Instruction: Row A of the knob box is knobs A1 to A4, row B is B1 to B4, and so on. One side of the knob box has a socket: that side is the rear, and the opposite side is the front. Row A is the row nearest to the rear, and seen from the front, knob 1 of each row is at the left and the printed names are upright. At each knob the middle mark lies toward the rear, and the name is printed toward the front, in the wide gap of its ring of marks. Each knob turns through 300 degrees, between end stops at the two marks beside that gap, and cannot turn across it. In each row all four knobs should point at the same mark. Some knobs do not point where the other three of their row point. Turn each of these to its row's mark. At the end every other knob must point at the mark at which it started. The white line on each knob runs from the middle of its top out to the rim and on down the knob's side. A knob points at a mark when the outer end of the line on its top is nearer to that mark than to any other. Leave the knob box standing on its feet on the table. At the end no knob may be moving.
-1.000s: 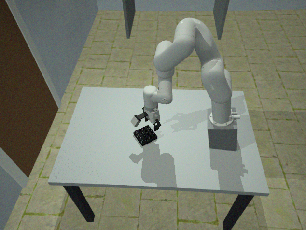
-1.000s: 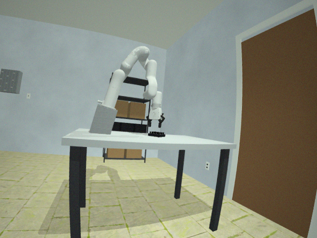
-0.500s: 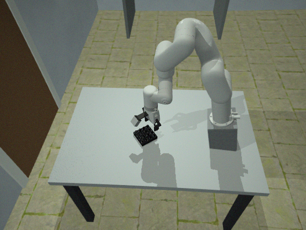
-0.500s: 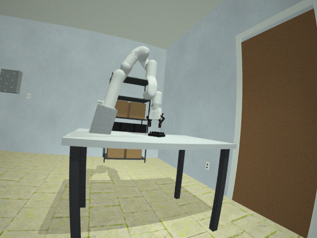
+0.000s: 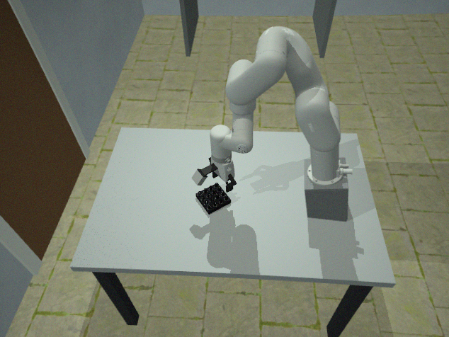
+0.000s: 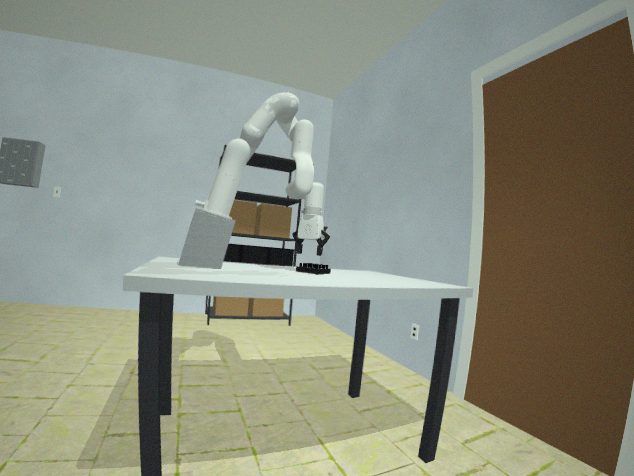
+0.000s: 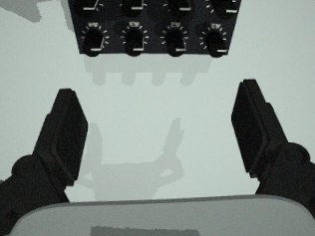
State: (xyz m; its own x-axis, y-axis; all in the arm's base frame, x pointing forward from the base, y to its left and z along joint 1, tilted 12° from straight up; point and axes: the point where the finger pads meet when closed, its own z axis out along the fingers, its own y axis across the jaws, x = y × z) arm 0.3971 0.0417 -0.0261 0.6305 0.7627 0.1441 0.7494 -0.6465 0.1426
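Note:
The black knob box (image 5: pixel 213 197) (image 6: pixel 313 268) (image 7: pixel 156 7) stands flat on the white table (image 5: pixel 144 224) (image 6: pixel 256 281), near its middle. In the wrist view, two rows of its knobs show whole at the top of the frame, and a third row is cut off. One knob (image 7: pixel 89 0) at the left shows a white line toward the lower right; the other knobs show clear white lines too. My gripper (image 5: pixel 221 179) (image 6: pixel 309 248) (image 7: pixel 157 103) is open and empty. It hangs a little above the table beside the box's near edge, not over any knob.
The arm's grey base block (image 5: pixel 326 202) (image 6: pixel 204 245) stands on the table to the right of the box in the top view. A black shelf with cardboard boxes (image 6: pixel 261 217) stands behind the table. A brown door (image 6: pixel 553 230) is in the side wall.

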